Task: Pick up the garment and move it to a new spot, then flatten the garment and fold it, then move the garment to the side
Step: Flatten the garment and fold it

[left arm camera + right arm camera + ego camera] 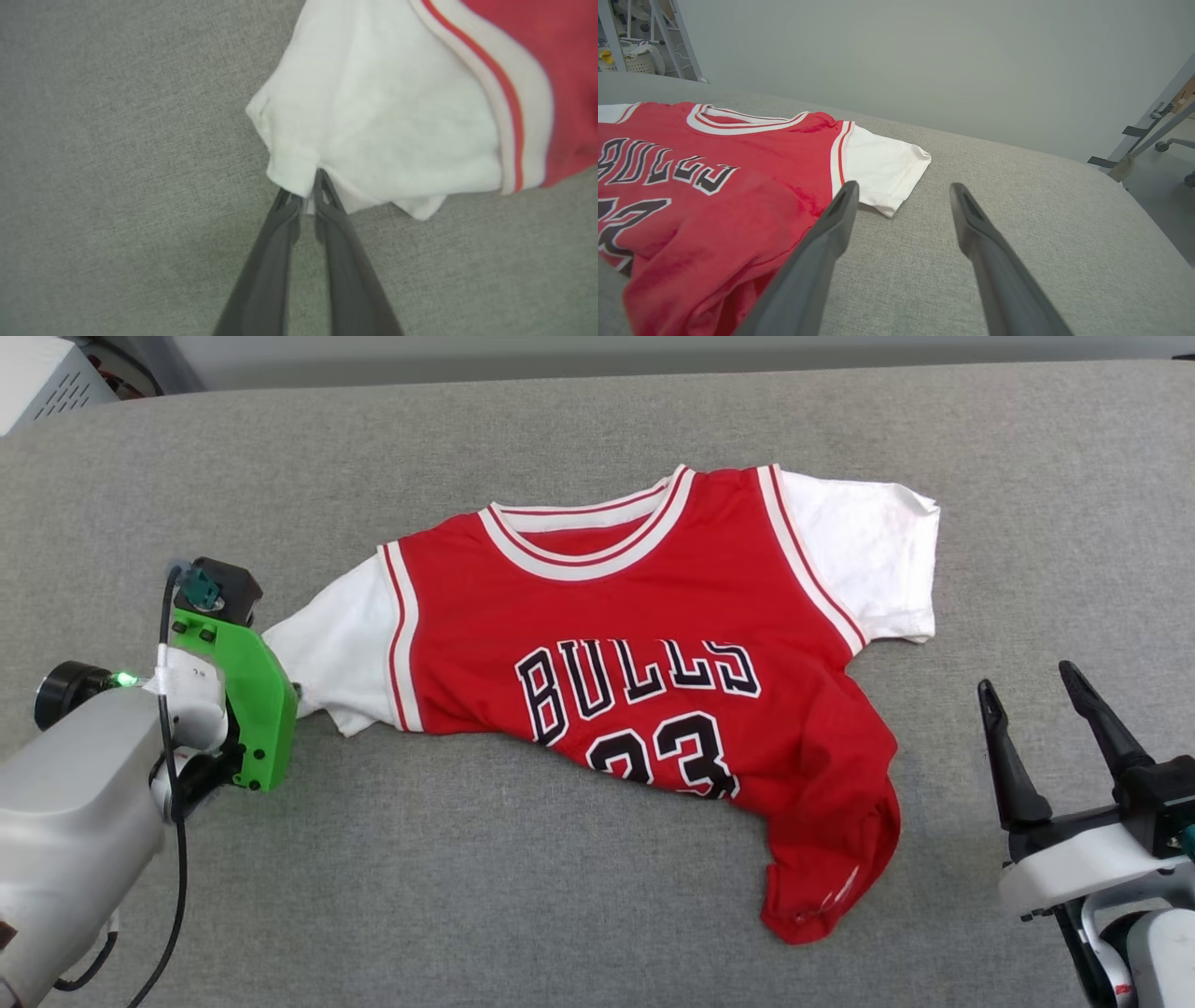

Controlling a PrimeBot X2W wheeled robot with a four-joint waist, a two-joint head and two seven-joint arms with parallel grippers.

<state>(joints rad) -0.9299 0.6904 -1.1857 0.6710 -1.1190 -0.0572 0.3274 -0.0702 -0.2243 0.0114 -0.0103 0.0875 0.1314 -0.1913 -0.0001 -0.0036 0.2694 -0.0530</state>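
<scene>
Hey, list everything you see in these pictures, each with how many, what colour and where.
shirt: one, red with white sleeves, lying front-up and rumpled mid-pad
pad: one, grey fabric, under the shirt
box: one, white, vented, far left corner
basket: one, white, background beyond the pad
wall: one, pale grey, behind the pad
left gripper: one, dark fingers, tips nearly together at a white sleeve's hem
right gripper: one, dark fingers, open, right of the shirt and apart from it

Head cam: green wrist mount [250,695] hides left gripper [308,198] fingers. Wrist cam: tips at sleeve hem, grip unclear. Lower "23" on garment [653,607] tucked under a fold.
</scene>
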